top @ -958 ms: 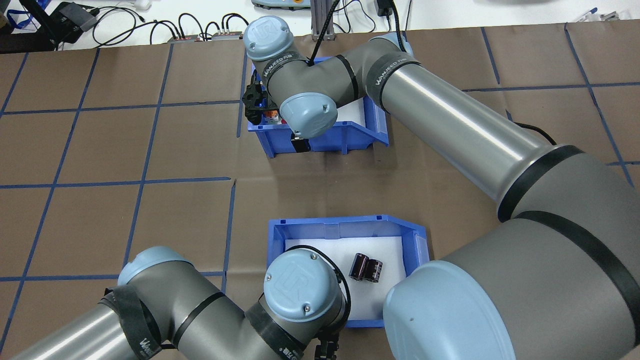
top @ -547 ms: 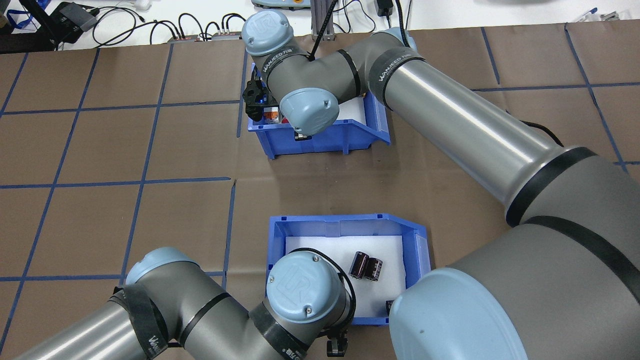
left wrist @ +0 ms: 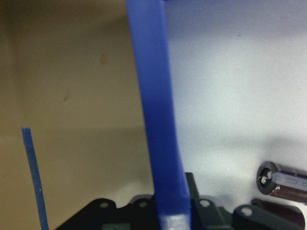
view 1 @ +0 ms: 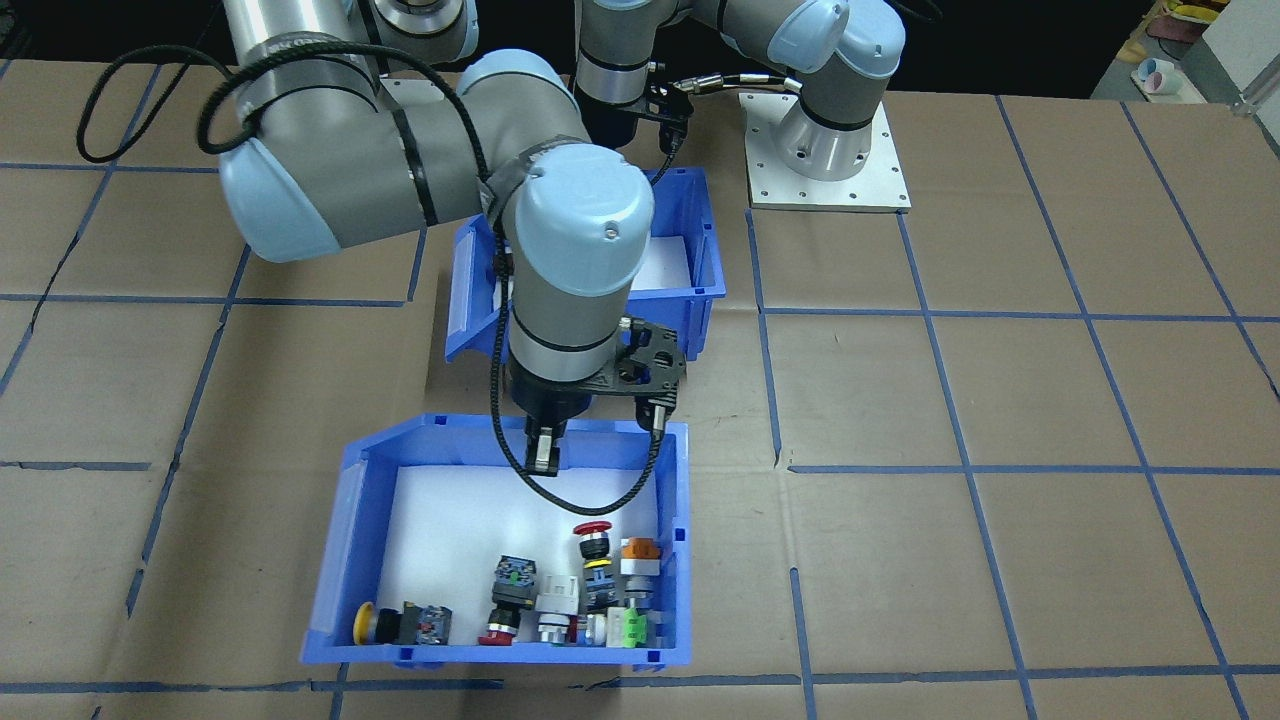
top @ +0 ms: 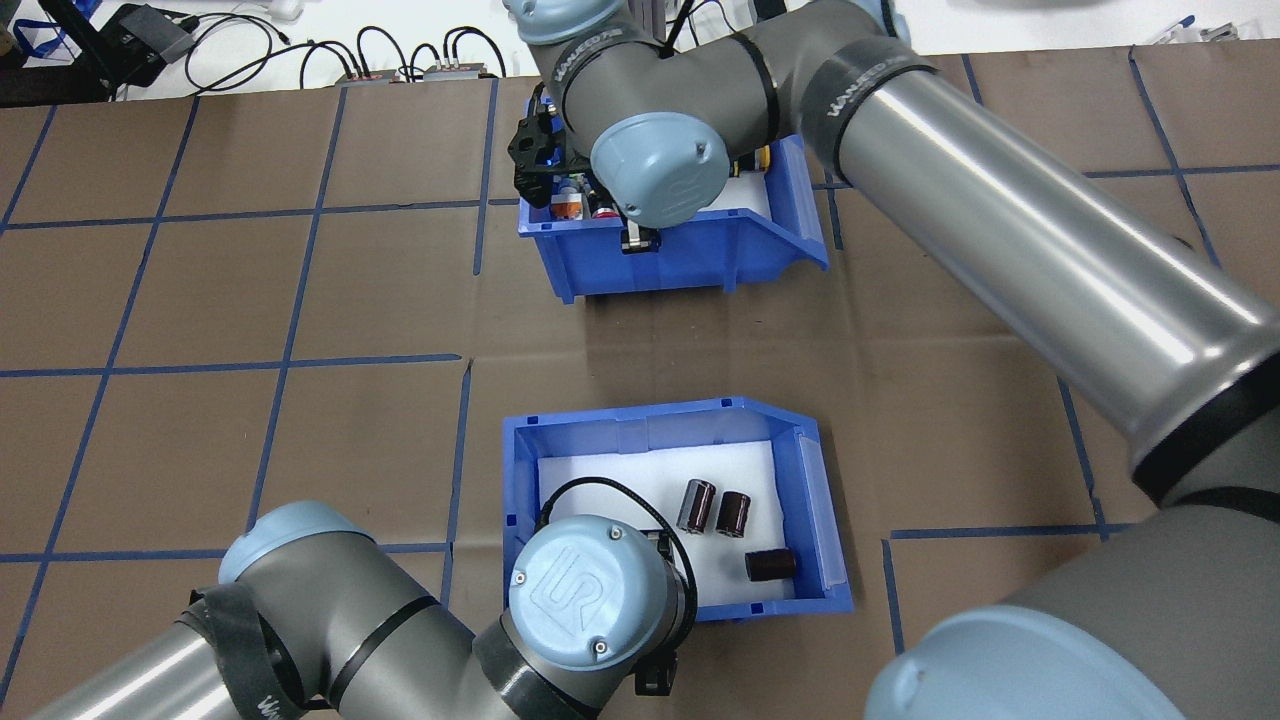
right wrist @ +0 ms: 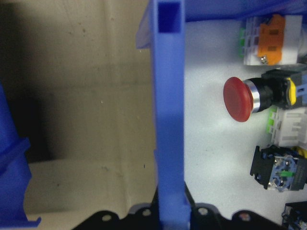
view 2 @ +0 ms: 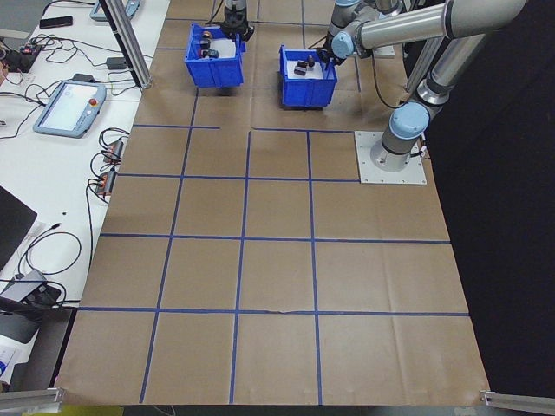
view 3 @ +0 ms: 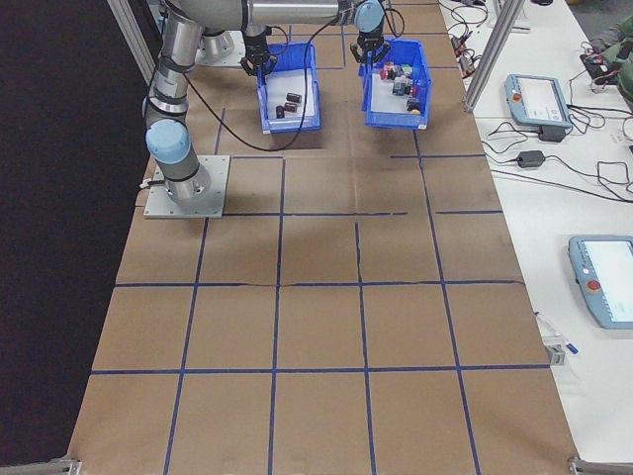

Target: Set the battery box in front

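Both blue bins are being gripped by a wall, one by each arm. The left gripper [left wrist: 168,218] is sitting closed astride the rim of the battery box [top: 640,430], its fingers straddling the blue wall as the left wrist view shows; in the overhead view that wrist is covering the box's near left corner. The battery box is being lifted just off the near half of the table [top: 200,300], close to the robot, with three dark cells [top: 712,508] on its white liner: two side by side near the middle, the third apart toward the near right. The right gripper [right wrist: 169,211] is likewise clamping the near wall of the switch bin [view 1: 340,560], which is held up in the air farther out toward the table's far edge, and red, yellow and orange push-buttons [view 1: 590,585] are crowding its far end.
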Motion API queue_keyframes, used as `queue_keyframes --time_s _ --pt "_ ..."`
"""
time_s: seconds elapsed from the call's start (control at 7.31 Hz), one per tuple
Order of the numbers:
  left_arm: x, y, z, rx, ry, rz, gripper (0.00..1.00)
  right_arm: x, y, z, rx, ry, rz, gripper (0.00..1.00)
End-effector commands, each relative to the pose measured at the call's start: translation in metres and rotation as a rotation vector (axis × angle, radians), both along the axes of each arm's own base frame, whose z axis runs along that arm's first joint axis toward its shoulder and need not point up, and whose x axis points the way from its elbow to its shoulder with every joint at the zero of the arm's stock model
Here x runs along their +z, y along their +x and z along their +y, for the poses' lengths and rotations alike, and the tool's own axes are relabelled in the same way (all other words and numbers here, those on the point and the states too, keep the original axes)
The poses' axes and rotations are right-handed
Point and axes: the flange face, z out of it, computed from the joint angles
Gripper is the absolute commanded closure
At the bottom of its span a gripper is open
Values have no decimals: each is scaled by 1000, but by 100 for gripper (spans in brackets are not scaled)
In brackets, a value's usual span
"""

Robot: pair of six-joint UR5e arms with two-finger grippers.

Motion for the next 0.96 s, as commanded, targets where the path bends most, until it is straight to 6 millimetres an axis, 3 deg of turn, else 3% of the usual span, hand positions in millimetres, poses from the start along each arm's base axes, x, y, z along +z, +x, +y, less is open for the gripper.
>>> queue_keyframes --time_s 0.0,0.27,0.41,0.55,0.82 --pt "15 44 -46 -19 -21 -5 100 10 -112 -7 -47 7 2 97" --pt "17 103 -111 -43 -27 20 100 13 -216 6 -54 38 -4 97" --pt "26 116 -139 -61 -49 14 100 19 -247 22 -45 46 -7 97" --pt "31 113 -170 -78 -50 7 100 24 -269 42 -48 48 -7 97" --pt "31 87 -262 -78 -64 8 99 28 -290 97 -37 62 -7 97"
